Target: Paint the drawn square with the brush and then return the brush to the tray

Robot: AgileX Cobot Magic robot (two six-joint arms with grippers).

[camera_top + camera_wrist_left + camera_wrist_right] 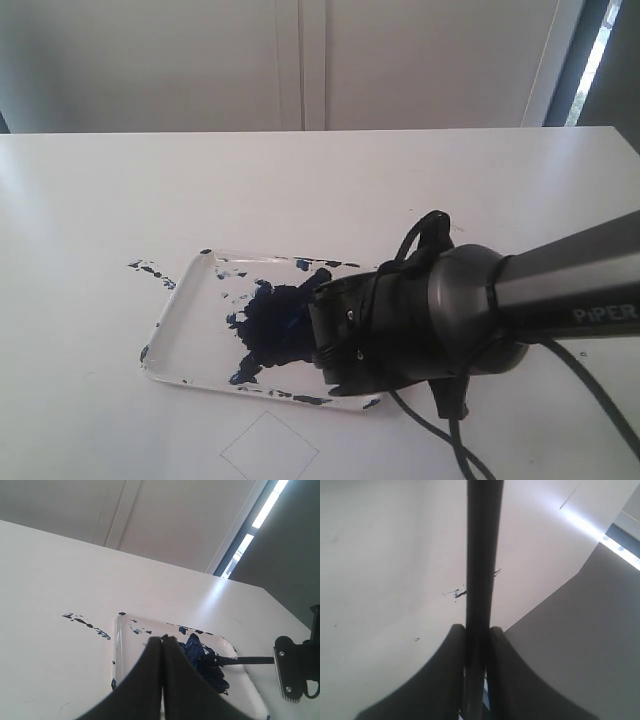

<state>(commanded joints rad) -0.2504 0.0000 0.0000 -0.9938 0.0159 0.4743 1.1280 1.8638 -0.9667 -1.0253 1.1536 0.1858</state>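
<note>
tray point(195, 320): shallow, white, rounded corners, lies flat on white tabletop point(90, 200); rim flecked dark blue
paint blotch point(272, 322): dark blue-black, on tray floor, roughly mid-tray
brush point(250, 659): thin black shaft, close to level over tray; far end reaches into blotch, tip can't be told apart from the paint
right pincer point(476, 628): clenched on brush shaft, which runs straight between both fingers; sits over tray end farthest from the specks
left pincer point(162, 640): clenched, fingers pressed together with nothing between; apart from brush, tray seen beyond it
drawn square point(270, 448): thin grey outline, blank white inside; on tabletop near tray's long rim, not touching tray
paint specks point(150, 268): dark blue, on tabletop just outside one tray corner
</note>
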